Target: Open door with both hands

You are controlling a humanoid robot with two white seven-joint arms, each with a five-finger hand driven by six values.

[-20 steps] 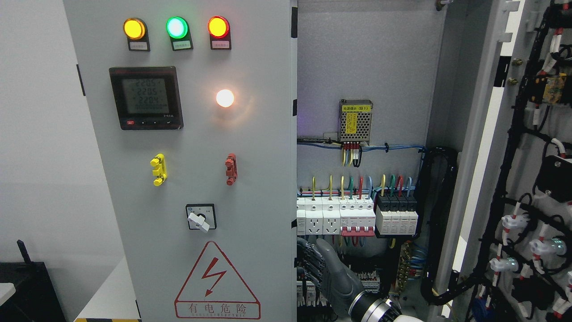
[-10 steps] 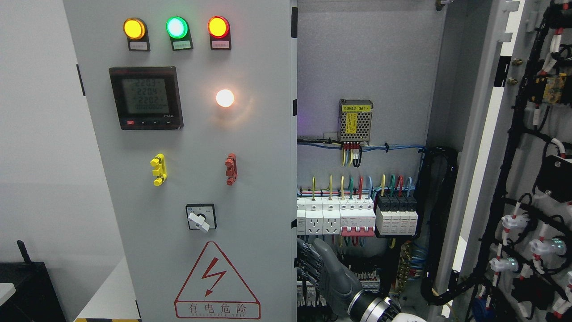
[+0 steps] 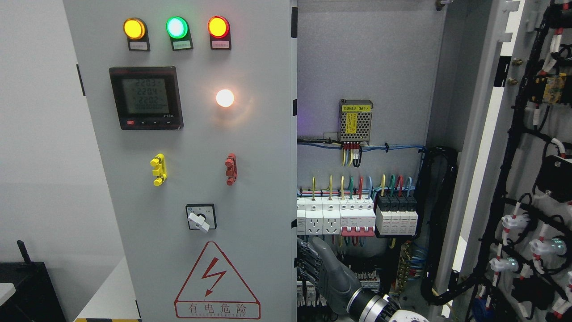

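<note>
We are reaching in with our right robot hand (image 3: 319, 268), grey fingers (image 3: 308, 264) curling behind the free edge of the left grey metal cabinet door (image 3: 250, 188), and we are judging it best to hook firmly before swinging it leftward. We are counting three round lamps (image 3: 176, 27) along its top, one glowing white lamp (image 3: 225, 98) and two coloured handles (image 3: 230, 169).

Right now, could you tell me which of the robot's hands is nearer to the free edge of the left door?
Right. The right hand sits just beside the left door at its free edge, low down, in front of the cabinet's wiring. The left hand is out of view.
</note>
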